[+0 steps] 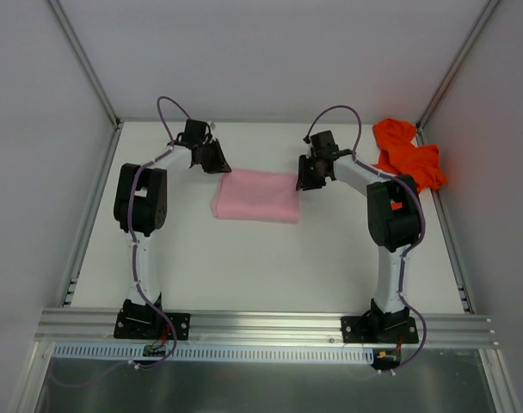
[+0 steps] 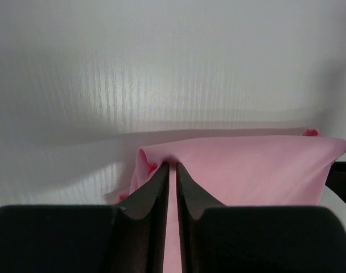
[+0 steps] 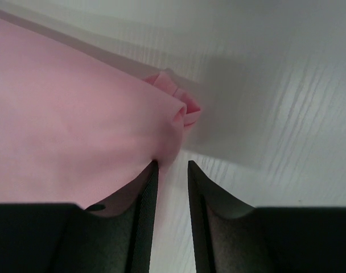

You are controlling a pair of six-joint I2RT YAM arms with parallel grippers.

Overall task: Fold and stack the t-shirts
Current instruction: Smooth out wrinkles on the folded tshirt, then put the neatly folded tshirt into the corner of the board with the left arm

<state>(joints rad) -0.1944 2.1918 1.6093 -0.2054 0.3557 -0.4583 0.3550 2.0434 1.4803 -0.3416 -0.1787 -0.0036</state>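
The light pink t-shirt (image 1: 255, 196) lies folded flat as a rectangle at the table's middle. My left gripper (image 1: 212, 159) sits at its far left corner. In the left wrist view the left gripper (image 2: 172, 166) is shut on a pinch of the pink t-shirt (image 2: 247, 170). My right gripper (image 1: 310, 175) is at the far right corner. In the right wrist view the right gripper (image 3: 172, 165) has its jaws apart with bare table between them, and the pink t-shirt (image 3: 76, 131) edge touches the left fingertip (image 3: 152, 170). The bright orange t-shirt (image 1: 405, 153) lies crumpled at the far right.
White walls with metal posts close in the table (image 1: 244, 267) at the back and both sides. A metal rail (image 1: 261, 325) runs along the near edge, where both arm bases are bolted.
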